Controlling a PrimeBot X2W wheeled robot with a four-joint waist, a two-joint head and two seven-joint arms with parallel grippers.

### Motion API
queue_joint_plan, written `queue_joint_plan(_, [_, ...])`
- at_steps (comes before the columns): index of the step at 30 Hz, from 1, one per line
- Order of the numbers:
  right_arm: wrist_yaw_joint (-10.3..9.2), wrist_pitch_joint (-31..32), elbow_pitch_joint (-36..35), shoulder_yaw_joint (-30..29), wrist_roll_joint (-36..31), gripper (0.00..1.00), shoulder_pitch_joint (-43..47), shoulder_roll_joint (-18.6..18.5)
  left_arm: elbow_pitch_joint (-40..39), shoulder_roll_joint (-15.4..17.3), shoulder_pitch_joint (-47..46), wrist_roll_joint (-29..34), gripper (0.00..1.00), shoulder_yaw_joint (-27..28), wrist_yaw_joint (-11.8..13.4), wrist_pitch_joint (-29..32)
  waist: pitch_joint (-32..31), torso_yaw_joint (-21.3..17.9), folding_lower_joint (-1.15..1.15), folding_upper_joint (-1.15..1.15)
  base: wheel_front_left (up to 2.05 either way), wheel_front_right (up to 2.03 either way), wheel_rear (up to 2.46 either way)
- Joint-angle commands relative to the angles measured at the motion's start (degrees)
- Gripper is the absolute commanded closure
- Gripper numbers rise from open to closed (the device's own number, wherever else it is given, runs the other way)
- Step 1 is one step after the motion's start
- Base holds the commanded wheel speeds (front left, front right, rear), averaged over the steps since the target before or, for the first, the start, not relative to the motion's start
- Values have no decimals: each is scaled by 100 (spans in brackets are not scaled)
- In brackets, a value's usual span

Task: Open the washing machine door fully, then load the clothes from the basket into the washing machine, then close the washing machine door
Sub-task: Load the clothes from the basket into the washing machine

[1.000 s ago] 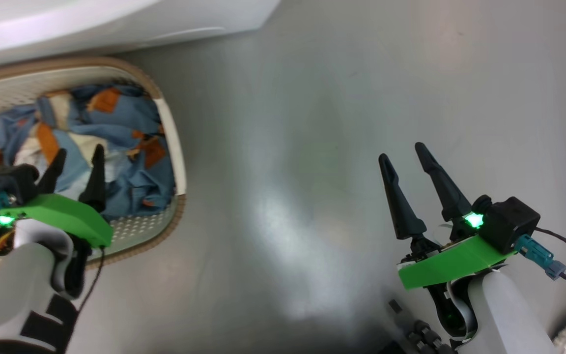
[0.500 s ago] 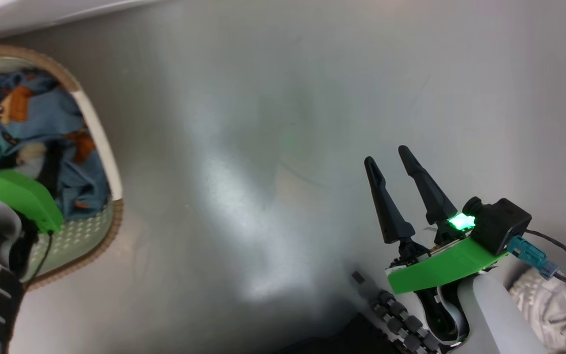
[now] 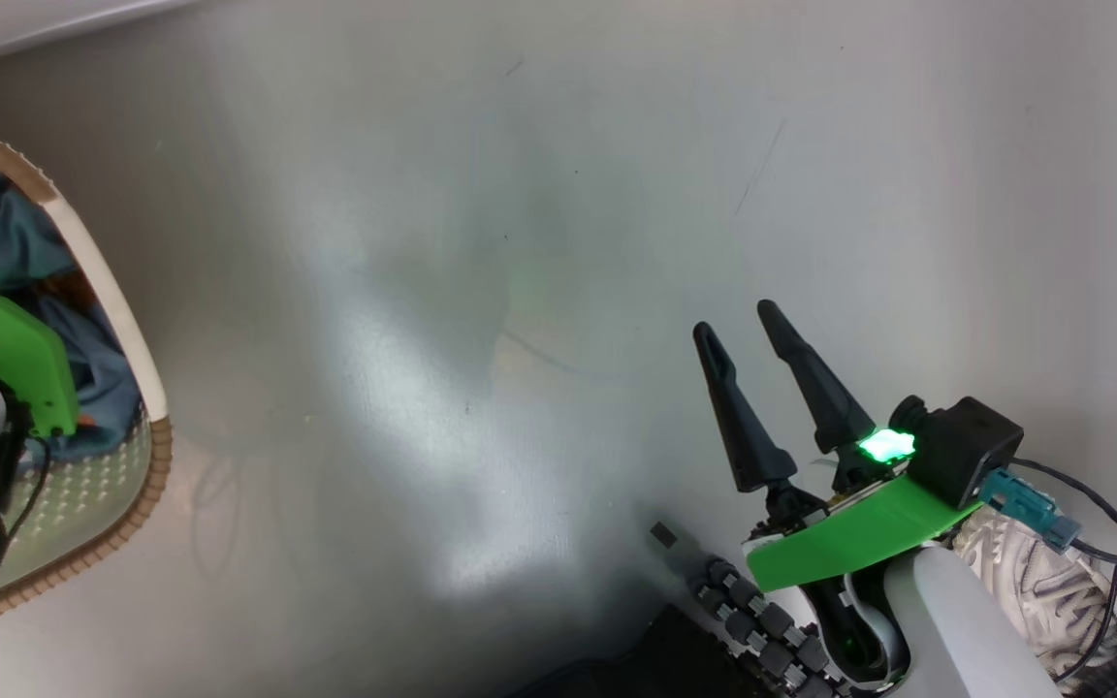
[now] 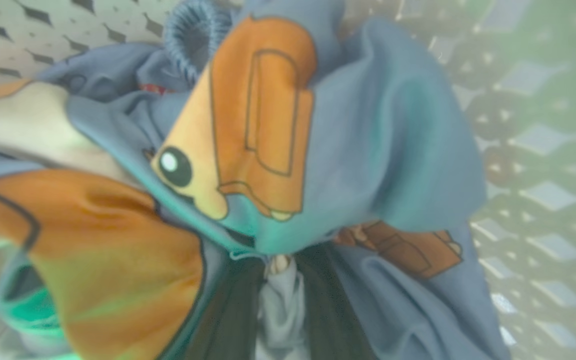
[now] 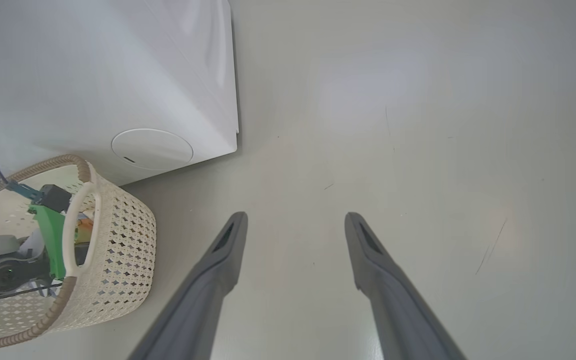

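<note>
The clothes [image 4: 378, 150] are light blue with orange-brown cartoon prints outlined in black, plus cream patches. The basket [image 5: 118, 260] around them — cream, diamond-pierced, brown woven rim. Beside the basket, the washing machine [image 5: 118, 75] is white, the floor [image 5: 418, 150] pale grey.

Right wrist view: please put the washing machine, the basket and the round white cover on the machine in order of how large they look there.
1. washing machine, largest, though the picture's edges cut it.
2. basket, also cut at the left edge.
3. round white cover, clearly smallest.
</note>
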Motion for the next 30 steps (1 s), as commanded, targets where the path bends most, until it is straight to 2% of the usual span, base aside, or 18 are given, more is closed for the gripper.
queue_joint_plan(1, [9, -67, -64, 44, 51, 0, 176, -23, 20, 105, 73, 20, 100, 62, -18, -75, -113, 64, 0, 0, 0, 0, 0])
queue_joint_plan(11, [9, -67, -36, -218, -184, 0, 68, -23, 156, -218, 400, -154, 100, 96, -157, -766, -773, 558, 0, 0, 0, 0, 0])
queue_joint_plan(19, [9, -67, 108, -490, -530, 0, 71, -23, 28, -699, 857, -317, 100, 149, -280, -1289, -1560, 1246, 0, 0, 0, 0, 0])
queue_joint_plan(23, [9, -67, 186, -595, -655, 0, 120, -22, -317, -802, 1066, -302, 100, 228, -285, -1351, -1876, 1528, 0, 0, 0, 0, 0])
queue_joint_plan(30, [9, -67, 284, -688, -771, 0, 205, -22, -1595, -821, 1810, -114, 100, 746, -185, -1357, -2409, 1881, 0, 0, 0, 0, 0])
